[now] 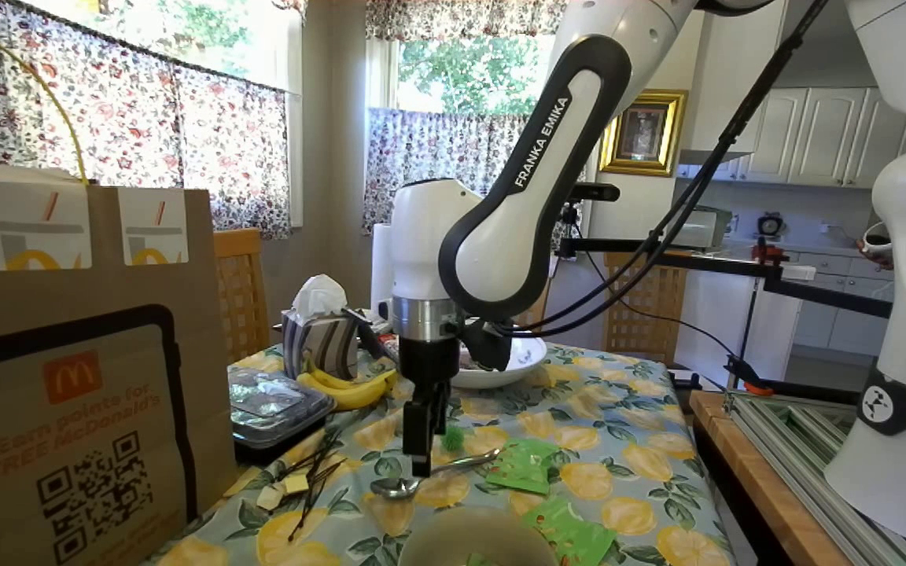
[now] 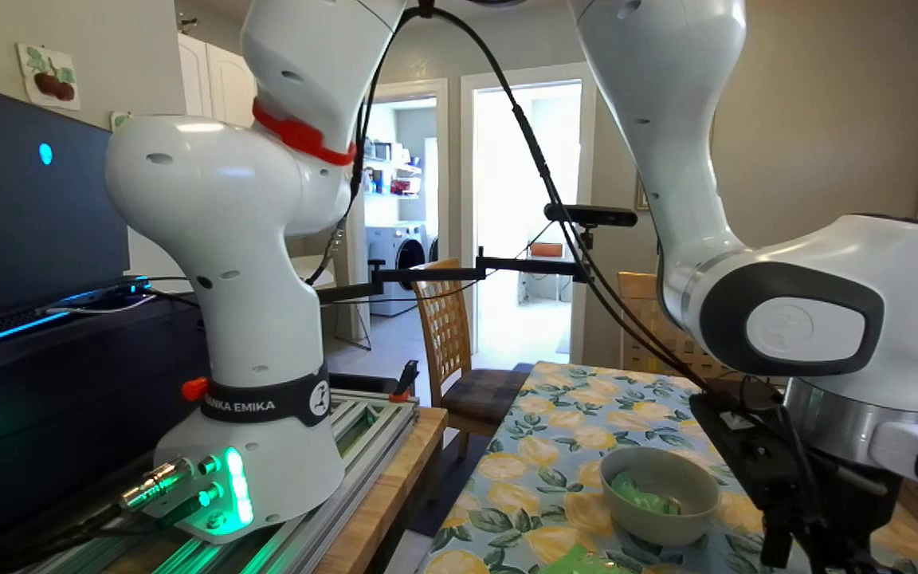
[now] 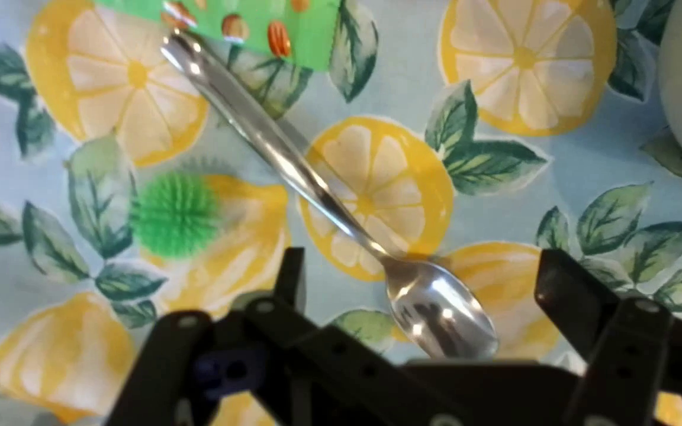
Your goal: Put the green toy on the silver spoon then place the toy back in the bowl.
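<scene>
Hand (image 3: 421,268) stands wide over the glossy metal spoon (image 3: 330,204), a spiky green ball (image 3: 174,214) lying near.

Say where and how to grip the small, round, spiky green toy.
Pinch the green toy across its middle from straight above: it looks round, so opposite sides should suit, and it rests on the lemon-print tablecloth apart from the long silver metal spoon.

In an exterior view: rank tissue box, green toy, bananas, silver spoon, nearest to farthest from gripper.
1. Silver spoon: on the tablecloth, right below the open gripper.
2. Green toy: just past the spoon's handle.
3. Bananas: farther back, toward picture left.
4. Tissue box: behind the bananas.
</scene>
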Controlling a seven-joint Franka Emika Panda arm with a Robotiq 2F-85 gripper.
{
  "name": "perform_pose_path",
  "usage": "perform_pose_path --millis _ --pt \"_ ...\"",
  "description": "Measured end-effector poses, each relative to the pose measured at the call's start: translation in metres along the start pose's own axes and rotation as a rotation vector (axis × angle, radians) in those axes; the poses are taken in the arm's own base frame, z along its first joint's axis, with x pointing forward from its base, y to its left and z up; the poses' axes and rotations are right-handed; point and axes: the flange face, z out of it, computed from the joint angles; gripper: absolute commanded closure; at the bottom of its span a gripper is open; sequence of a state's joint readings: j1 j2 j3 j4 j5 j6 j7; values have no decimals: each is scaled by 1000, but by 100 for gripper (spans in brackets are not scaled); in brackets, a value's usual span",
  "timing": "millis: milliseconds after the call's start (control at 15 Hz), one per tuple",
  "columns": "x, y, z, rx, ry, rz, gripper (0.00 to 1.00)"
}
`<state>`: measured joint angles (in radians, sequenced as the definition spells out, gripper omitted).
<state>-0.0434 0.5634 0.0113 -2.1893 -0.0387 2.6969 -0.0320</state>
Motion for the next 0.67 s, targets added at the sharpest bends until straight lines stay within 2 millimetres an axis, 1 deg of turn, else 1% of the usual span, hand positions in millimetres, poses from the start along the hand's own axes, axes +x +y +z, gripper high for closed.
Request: perform_pose_path --millis 200,400,533,667 --pt "-16 18 7 -10 -30 155 0" --pt "-32 41 11 -47 -46 314 0" --pt "-38 54 12 -82 -49 420 0" --pt "-39 60 10 -112 -37 496 0"
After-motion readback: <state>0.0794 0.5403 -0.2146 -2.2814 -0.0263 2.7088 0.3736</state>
